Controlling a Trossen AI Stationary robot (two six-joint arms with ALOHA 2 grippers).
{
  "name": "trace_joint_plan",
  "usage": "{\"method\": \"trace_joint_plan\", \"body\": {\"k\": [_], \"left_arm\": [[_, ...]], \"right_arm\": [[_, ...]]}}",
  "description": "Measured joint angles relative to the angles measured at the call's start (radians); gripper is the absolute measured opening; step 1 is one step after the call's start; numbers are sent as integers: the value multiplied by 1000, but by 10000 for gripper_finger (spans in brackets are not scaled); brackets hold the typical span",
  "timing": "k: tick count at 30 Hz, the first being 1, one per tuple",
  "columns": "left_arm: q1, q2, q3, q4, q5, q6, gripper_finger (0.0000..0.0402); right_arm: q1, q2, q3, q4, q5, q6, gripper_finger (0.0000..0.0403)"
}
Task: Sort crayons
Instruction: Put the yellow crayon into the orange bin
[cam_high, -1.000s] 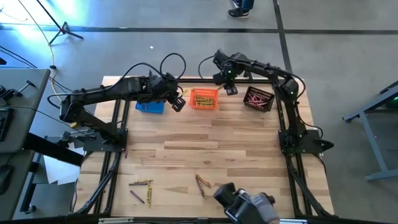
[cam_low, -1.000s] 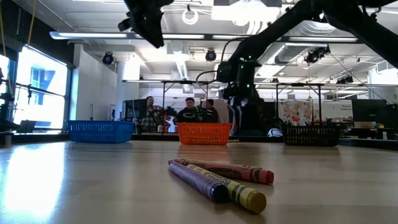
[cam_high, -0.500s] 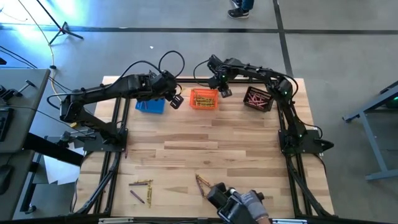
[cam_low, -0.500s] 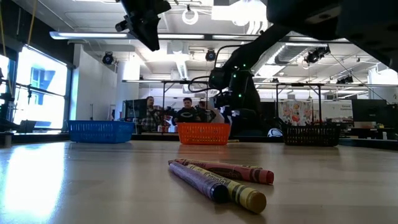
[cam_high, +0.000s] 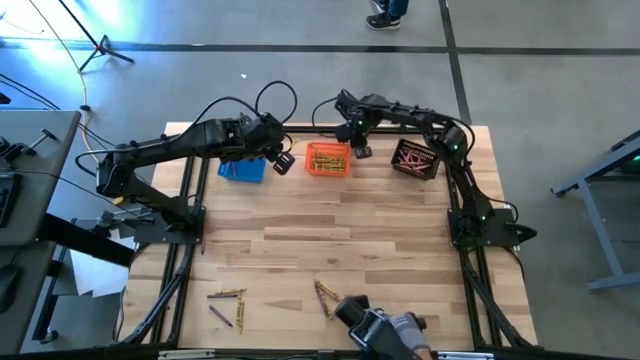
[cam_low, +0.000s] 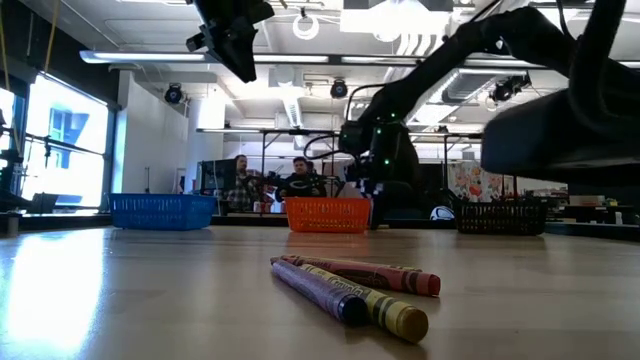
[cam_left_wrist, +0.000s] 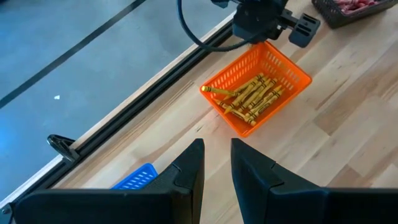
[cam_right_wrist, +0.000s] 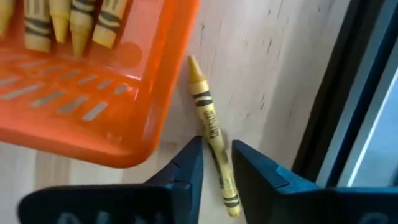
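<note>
- Crayons: one yellow crayon (cam_right_wrist: 210, 127) lies on the surface just outside the orange basket (cam_right_wrist: 93, 112), between its wall and the dark rail at the surface's far edge.
- Right hand (cam_right_wrist: 216, 163) sits low over that crayon, one finger on each side of the shaft. Whether the pads are pinching it or just short of contact, I cannot tell.
- Judgement on handling: light, stiff wax stick with a paper wrap, round, likely to roll. It could snap if levered against the basket wall. Best hold looks mid-shaft, across the wrapper.
- Orange basket: perforated plastic, thin walls, holds a bundle of yellow crayons (cam_left_wrist: 252, 96) lying roughly parallel.
- Left hand (cam_left_wrist: 217, 163) hovers above the surface between the blue basket (cam_high: 242, 170) and the orange one; fingers close together with a narrow gap, nothing between them.
- Black basket (cam_high: 415, 158) at the far right corner holds reddish crayons.
- Near edge of the surface: loose crayons (cam_high: 228, 302) in scattered small groups; in the low view, a purple, a red and a yellow one (cam_low: 355, 286) lie touching.
- Surface (cam_high: 330, 230): pale wood planks, smooth.
</note>
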Motion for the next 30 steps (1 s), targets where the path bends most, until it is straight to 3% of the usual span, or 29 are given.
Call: {"method": "trace_joint_plan", "body": {"k": [6, 12, 23, 27, 30], "left_arm": [[0, 0, 0, 1, 0, -6, 65], [0, 0, 0, 2, 0, -8, 65], [-2, 0, 0, 4, 0, -27, 65], [-3, 0, 0, 4, 1, -34, 65], [-3, 0, 0, 4, 1, -34, 65]], "right_arm": [[-13, 0, -2, -10, -45, 136, 12], [-30, 2, 28, -25, -58, 250, 16], [-39, 11, 388, -88, -49, 499, 7], [-18, 6, 533, -157, -177, 617, 7], [12, 1, 550, -173, -323, 736, 7]]}}
